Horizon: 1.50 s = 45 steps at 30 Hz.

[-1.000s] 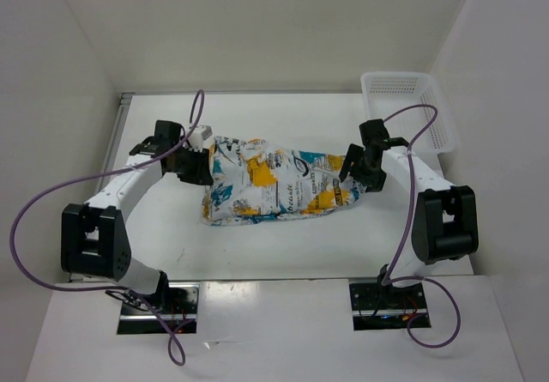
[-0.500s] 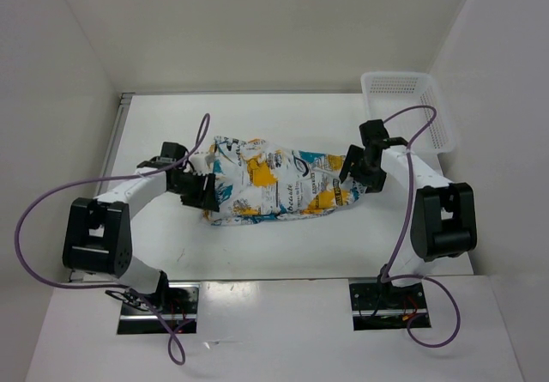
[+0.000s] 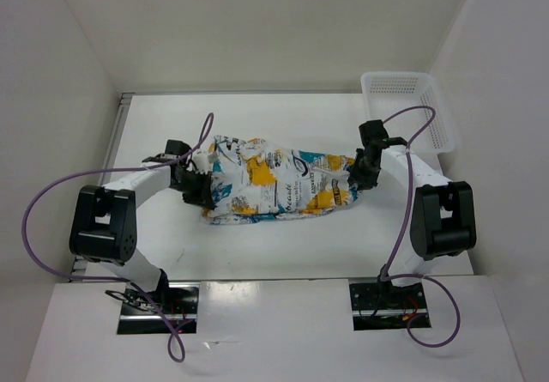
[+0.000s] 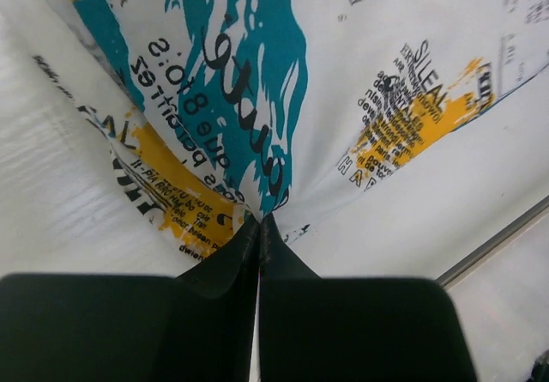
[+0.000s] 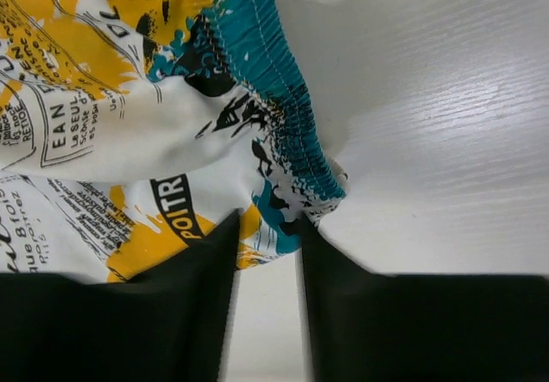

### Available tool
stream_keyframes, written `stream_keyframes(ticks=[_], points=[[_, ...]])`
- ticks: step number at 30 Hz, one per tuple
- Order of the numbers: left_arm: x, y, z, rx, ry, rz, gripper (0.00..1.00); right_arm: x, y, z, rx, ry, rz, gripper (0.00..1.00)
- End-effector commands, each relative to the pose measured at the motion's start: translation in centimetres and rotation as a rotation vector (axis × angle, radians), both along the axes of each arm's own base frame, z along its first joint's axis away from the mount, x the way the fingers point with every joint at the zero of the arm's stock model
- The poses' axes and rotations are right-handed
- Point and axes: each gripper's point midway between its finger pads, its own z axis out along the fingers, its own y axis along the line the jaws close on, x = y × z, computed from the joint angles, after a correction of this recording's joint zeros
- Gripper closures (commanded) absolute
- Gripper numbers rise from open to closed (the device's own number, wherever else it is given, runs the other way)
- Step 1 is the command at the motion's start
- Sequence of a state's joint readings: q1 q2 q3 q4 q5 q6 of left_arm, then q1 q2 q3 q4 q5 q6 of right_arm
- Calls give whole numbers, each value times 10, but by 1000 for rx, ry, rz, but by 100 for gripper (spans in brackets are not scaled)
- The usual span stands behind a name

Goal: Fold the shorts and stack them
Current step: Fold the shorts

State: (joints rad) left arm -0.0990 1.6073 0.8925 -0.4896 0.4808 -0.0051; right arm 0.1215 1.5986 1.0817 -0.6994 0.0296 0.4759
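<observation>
The shorts [image 3: 274, 184] lie crumpled across the middle of the table, white with teal and orange blotches and black lettering. At their left edge, my left gripper [image 3: 202, 193] is shut, and in the left wrist view its jaws [image 4: 260, 219] meet with a pinch of the printed fabric [image 4: 257, 99] drawn into the tips. My right gripper [image 3: 353, 178] is at the shorts' right end. In the right wrist view its fingertips [image 5: 268, 223] stand a narrow gap apart, on either side of the corner below the teal waistband [image 5: 274, 99], with the table showing between them.
A white mesh basket [image 3: 407, 107] stands at the back right, behind the right arm. Purple cables loop from both arms. White walls close in the table at the left, back and right.
The left gripper slid in to the shorts' left edge and closed on the fabric. The right gripper's jaws narrowed around the right-hand corner. The shorts barely shifted.
</observation>
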Motion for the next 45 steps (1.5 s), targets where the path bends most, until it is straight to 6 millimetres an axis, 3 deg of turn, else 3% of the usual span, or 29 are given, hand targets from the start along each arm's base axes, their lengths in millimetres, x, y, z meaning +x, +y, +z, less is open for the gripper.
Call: stream_keyframes(ticks=[1, 4, 7, 12, 15, 16, 17, 20, 24, 32, 35, 37, 39, 45], points=[[22, 3, 40, 27, -113, 7, 100, 9, -4, 15, -9, -50, -14, 70], [33, 7, 70, 34, -172, 23, 100, 17, -6, 30, -22, -83, -21, 88], [41, 10, 97, 30, -226, 33, 100, 24, -5, 46, -18, -116, -21, 97], [42, 25, 115, 27, -234, 83, 100, 28, -6, 69, -20, -161, -5, 100], [40, 34, 115, 31, -226, 110, 100, 26, -6, 72, -20, -165, -6, 100], [38, 36, 112, 24, -216, 117, 100, 23, -6, 69, -21, -155, -5, 98], [36, 36, 105, 24, -205, 117, 100, 19, -2, 64, 2, -138, 6, 78], [32, 30, 95, -7, -189, 103, 100, 9, 6, 41, 51, -91, -9, 41], [31, 32, 87, 3, -184, 108, 100, -5, 16, 11, 116, -42, -34, 41], [31, 32, 87, 3, -184, 108, 100, -3, 30, -14, 197, -22, -43, 54], [31, 32, 87, 3, -184, 108, 100, 0, 33, -21, 209, -24, -48, 65], [31, 32, 87, 3, -184, 108, 100, 5, 33, -20, 211, -31, -47, 83], [38, 32, 97, 1, -215, 108, 100, 15, 30, -8, 192, -70, -53, 100], [46, 38, 115, 3, -239, 127, 100, 30, 23, 50, 154, -179, -44, 100]])
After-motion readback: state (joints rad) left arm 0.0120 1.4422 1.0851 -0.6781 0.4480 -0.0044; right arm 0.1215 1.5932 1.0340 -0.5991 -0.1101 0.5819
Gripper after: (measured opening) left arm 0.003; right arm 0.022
